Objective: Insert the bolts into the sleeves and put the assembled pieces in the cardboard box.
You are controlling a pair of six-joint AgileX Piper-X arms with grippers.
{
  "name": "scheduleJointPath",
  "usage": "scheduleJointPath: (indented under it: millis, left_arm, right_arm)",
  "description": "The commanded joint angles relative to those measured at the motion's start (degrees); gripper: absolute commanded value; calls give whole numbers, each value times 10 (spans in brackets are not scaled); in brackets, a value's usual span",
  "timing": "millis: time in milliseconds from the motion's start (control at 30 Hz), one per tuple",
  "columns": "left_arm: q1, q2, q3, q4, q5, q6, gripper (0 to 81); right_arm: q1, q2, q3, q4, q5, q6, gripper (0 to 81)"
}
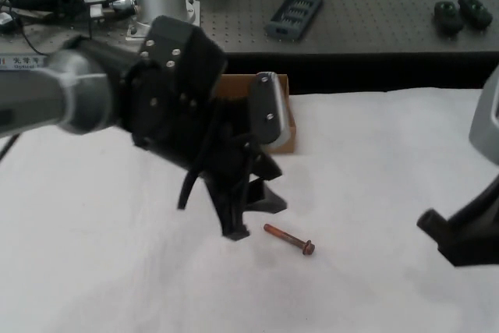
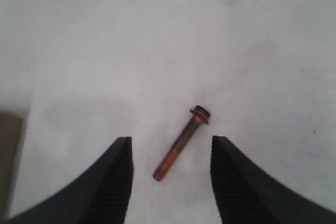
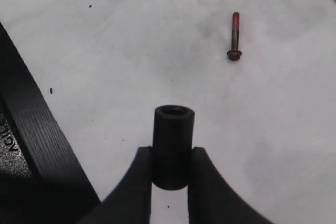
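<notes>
The left gripper (image 2: 170, 139) is open, its two black fingers (image 2: 118, 182) spread wide and holding nothing. Seen from its wrist, a copper-coloured bolt (image 2: 179, 144) lies flat on the white cloth (image 1: 374, 177) in the gap between them, untouched. The right gripper (image 3: 172, 157) is closed on a black sleeve (image 3: 173, 129), held upright with its open bore facing up, at the right side of the bench. The bolt lies near the middle, just right of the left fingertips. The cardboard box (image 1: 291, 134) sits farther back, behind the left gripper.
</notes>
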Motion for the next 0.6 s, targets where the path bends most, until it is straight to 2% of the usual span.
scheduleJointPath:
  millis: [0,133,267,567]
  left_arm:
    - [-3,17,-46,0,31,4,348]
    - [-4,41,-66,17,37,4,348]
    - [-5,44,-66,47,78,6,348]
    - [-13,64,-66,56,92,38,348]
  right_arm:
    - [-4,-6,16,3,-7,3,11]
    - [-4,-6,19,-1,-7,3,11]
    - [-4,-6,19,-13,-7,3,11]
    - [-4,-6,19,-20,-7,3,11]
